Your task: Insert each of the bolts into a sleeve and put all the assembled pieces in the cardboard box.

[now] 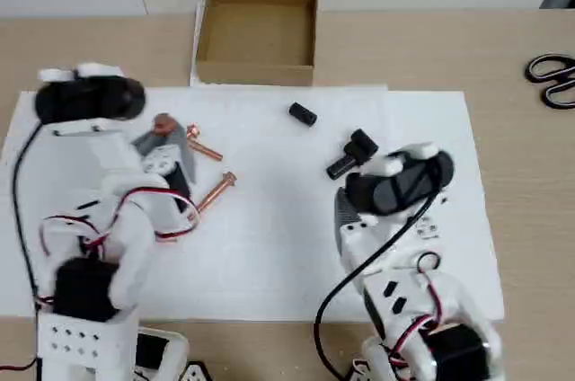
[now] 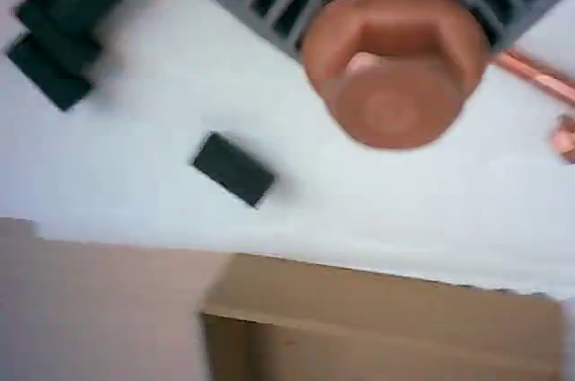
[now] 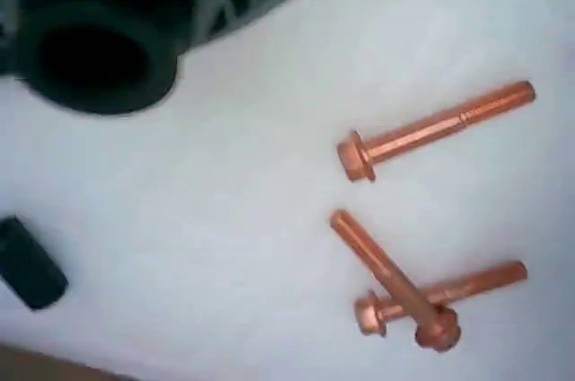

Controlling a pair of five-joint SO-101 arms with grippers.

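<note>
Left pincer (image 1: pixel 165 137) is holding a copper-coloured flanged metal bolt (image 2: pixel 395 66) clamped between its grey jaws, with the bolt head sticking out past the tips. It is hanging over the white paper sheet (image 1: pixel 269 246) on the wooden worktop (image 1: pixel 503 48). Three loose copper bolts are lying on the paper just beside it, two (image 1: pixel 205 149) near the jaws, the other (image 1: pixel 216 190) nearer the arm bases. Open brown cardboard box (image 1: pixel 256 71) is sitting at the paper's far edge. Short black cylindrical sleeve (image 1: pixel 303 114) is lying loose between the two pincers. Right pincer (image 1: pixel 350 161) is gripping a second black sleeve (image 3: pixel 94 57), hollow end showing. Black-handled scissors (image 1: pixel 552 80) are lying far right.
</note>
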